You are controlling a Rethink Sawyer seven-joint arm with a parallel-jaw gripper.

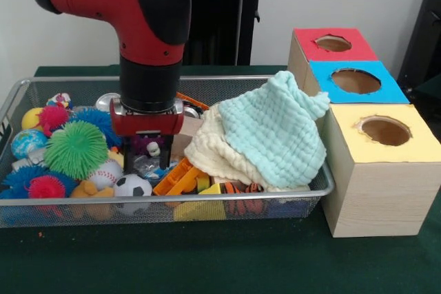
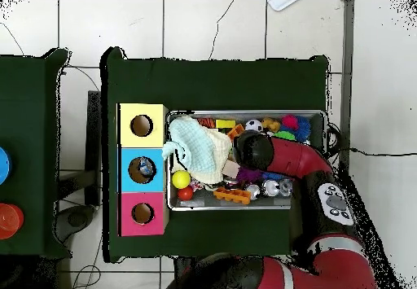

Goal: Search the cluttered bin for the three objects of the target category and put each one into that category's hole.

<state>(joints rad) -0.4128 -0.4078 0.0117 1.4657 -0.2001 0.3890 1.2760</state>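
The wire mesh bin (image 1: 289, 201) is full of toys. My gripper (image 1: 152, 162) reaches down into its middle, open, with the fingers either side of a small purple toy (image 1: 147, 144). A silver can top (image 1: 106, 101) shows at the bin's far side, left of the arm, and another silver piece (image 1: 190, 111) shows just right of it. In the overhead view, silver cans (image 2: 270, 188) lie in a row by the bin's rim (image 2: 244, 207) on the robot's side, beside my arm. My gripper is hidden under the arm in that view.
A pale green cloth (image 1: 272, 129) and a cream cloth (image 1: 207, 149) cover the bin's right half. Spiky balls (image 1: 76, 148), a baseball (image 1: 105, 173) and a soccer ball (image 1: 132, 185) fill the left. Boxes with red (image 1: 333, 44), blue (image 1: 355, 81) and yellow (image 1: 386, 131) holed tops stand to the right.
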